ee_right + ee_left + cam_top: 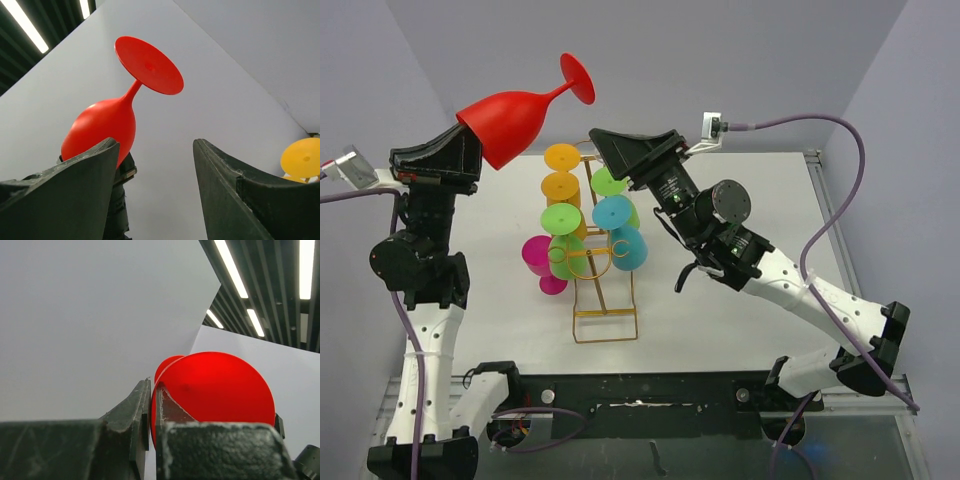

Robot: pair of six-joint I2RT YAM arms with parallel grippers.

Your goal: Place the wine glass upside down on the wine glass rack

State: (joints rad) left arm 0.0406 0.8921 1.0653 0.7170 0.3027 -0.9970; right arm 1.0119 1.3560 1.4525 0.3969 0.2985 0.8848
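Since wine glass rack (606,340) stands at middle of table (510,320), hung with coloured glasses (561,186), target lies right of and below held glass. Right gripper (600,138) raised over rack top, jaws wide, empty, aimed left at glass. Left gripper (460,148) raised at left, clamped tight on bowl rim of red wine glass (515,125). Long axis tilted, stem rising to right, foot farthest. Left arm carries it.
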